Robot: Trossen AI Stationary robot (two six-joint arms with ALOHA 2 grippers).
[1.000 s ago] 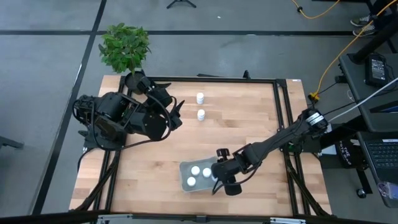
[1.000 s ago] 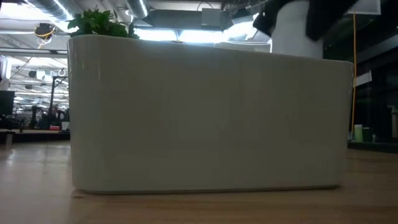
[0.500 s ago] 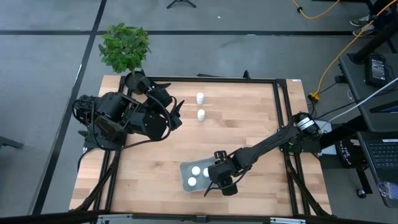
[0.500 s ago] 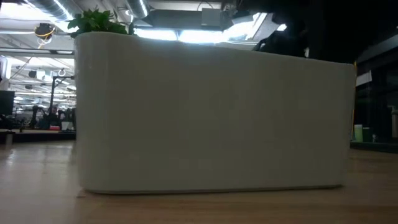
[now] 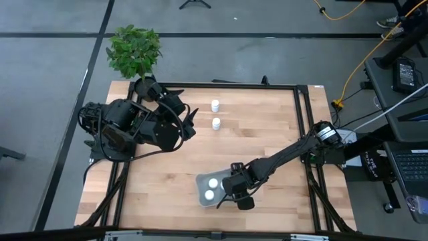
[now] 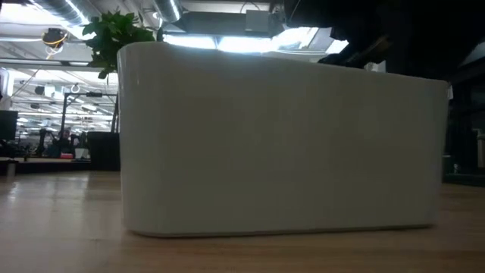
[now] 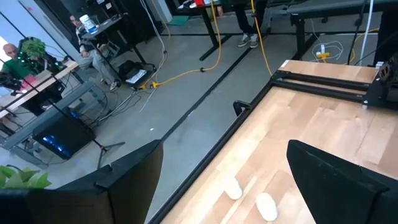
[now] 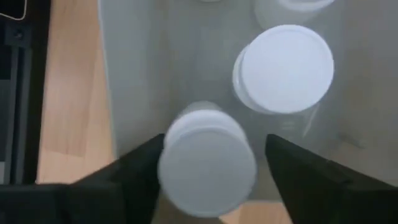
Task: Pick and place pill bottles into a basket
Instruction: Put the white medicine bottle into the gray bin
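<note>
White pill bottle (image 8: pixel 207 163) sits between right gripper's (image 8: pixel 208 177) seemingly parted fingers over basket (image 5: pixel 202 182).

Right arm stretched low, its gripper (image 5: pixel 235 195) pointing down, fingers (image 8: pixel 134 168) apart; left arm folded back, fingers (image 7: pixel 336 180) spread.

Pale, planked wooden bench (image 5: pixel 167 174); smooth matt plastic basket (image 6: pixel 280 144); white plastic pill bottles (image 8: pixel 283 62); matt black fingers (image 8: pixel 317 174).

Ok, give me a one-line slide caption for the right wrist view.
Right gripper open inside the basket, a white-capped bottle between its fingers beside another bottle.
</note>
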